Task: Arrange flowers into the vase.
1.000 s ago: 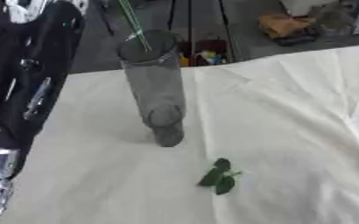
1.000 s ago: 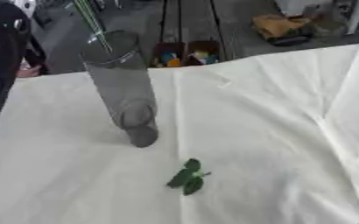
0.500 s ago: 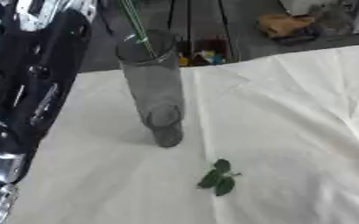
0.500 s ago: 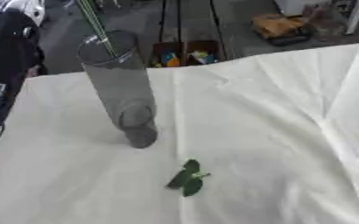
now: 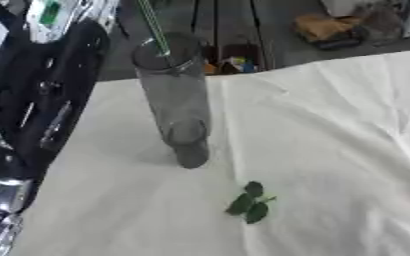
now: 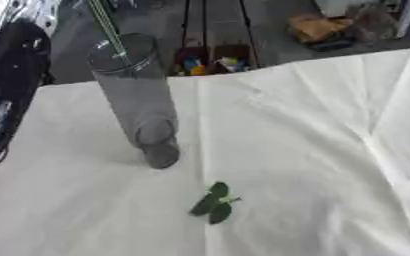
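Stem (image 5: 154,27) in upright vase (image 5: 175,95); leaf sprig (image 5: 250,202) near — on cloth (image 5: 331,130).

Tall clear vase (image 5: 175,95) upright, green stems (image 5: 153,26) inside (blooms unseen)

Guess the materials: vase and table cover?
Vase: likely clear glass or plastic, smoky grey; green stems and the cloth show through its wall. Table cover: probably matte off-white fabric; it holds creases and folds and shows no shine.
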